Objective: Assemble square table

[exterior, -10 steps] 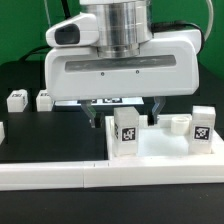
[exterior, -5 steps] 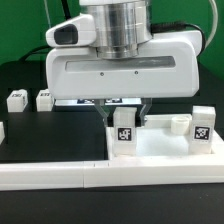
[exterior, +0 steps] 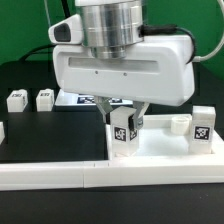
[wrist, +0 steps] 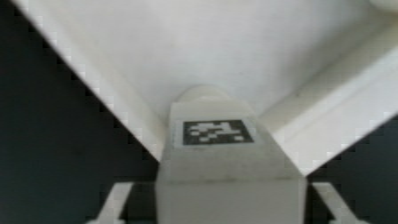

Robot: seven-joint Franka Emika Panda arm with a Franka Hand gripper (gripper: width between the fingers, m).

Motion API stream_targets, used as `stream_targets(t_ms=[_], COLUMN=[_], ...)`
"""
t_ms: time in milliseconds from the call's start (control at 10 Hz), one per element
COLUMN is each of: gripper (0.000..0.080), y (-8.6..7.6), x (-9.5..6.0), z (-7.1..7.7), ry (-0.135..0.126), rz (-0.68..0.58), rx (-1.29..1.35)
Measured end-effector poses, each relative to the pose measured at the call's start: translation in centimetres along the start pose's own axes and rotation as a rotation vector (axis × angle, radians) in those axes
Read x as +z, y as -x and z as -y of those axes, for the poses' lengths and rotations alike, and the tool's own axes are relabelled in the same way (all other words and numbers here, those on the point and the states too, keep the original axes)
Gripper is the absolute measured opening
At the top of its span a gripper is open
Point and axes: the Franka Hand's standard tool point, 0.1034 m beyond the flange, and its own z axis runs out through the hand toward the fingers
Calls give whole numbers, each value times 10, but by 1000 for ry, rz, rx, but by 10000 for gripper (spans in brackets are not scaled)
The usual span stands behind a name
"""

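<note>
The small white block leg with a black-and-white tag [exterior: 124, 138] is upright at the left edge, in the exterior view, of the large white plastic square tabletop [exterior: 165, 150] - the white two-finger gripper [exterior: 123, 121] is clamped on it. A second tagged leg [exterior: 203, 127] stands at the tabletop's right, and two more small legs [exterior: 15, 99] [exterior: 44, 98] sit far left on the black table [exterior: 55, 135].
</note>
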Motion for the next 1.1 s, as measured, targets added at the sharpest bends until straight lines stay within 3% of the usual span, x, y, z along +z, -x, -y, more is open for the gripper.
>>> stream_targets(t_ms=[200,500,800,900,1000,1100], gripper=[290,290,296,492,492,618], y=[3,6,7,9,10,11], x=[2,3,3,2,0,0], z=[0,2,2,3,9,11], ry=[-12,-14,-3,35,67,63], rz=[20,21,16,29,33,32], rx=[333,610,517,337,194,125])
